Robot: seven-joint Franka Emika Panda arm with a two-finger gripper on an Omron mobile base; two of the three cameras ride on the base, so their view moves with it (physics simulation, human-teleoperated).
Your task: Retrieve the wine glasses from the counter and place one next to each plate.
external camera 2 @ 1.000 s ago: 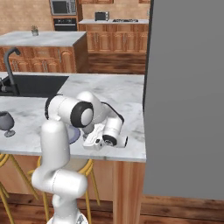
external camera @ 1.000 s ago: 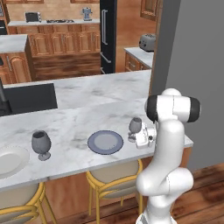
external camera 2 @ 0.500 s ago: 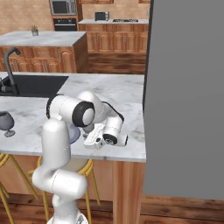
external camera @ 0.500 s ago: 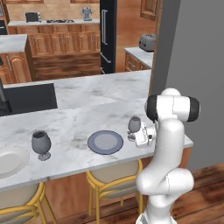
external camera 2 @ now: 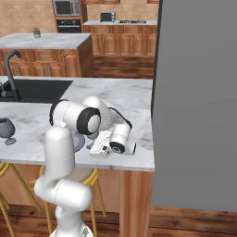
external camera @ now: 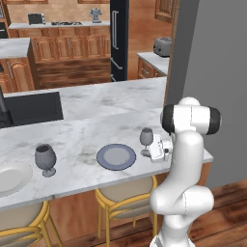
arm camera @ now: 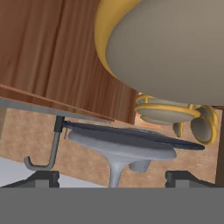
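The paler wine glass (external camera: pixel 146 139) stands upright on the marble bar top (external camera: pixel 87 132), just right of the blue-grey plate (external camera: pixel 116 157). My gripper (external camera: pixel 151 150) is low beside its stem. In the hand view, the glass's foot and stem (arm camera: pixel 122 147) sit midway in my gripper (arm camera: pixel 113 179). The fingertips (arm camera: pixel 41 177) stand wide apart and clear of the stem, so the gripper is open. The darker wine glass (external camera: pixel 45 159) stands further left, beside the white plate (external camera: pixel 10 177); it also shows at the left edge (external camera 2: pixel 6 130).
Yellow stools (external camera: pixel 126 198) stand under the bar's front edge. A black sink (external camera: pixel 34 107) with a faucet (external camera 2: pixel 11 69) lies behind the plates. A grey wall (external camera: pixel 212 72) rises close on the right. The far counter (external camera: pixel 67 24) holds appliances.
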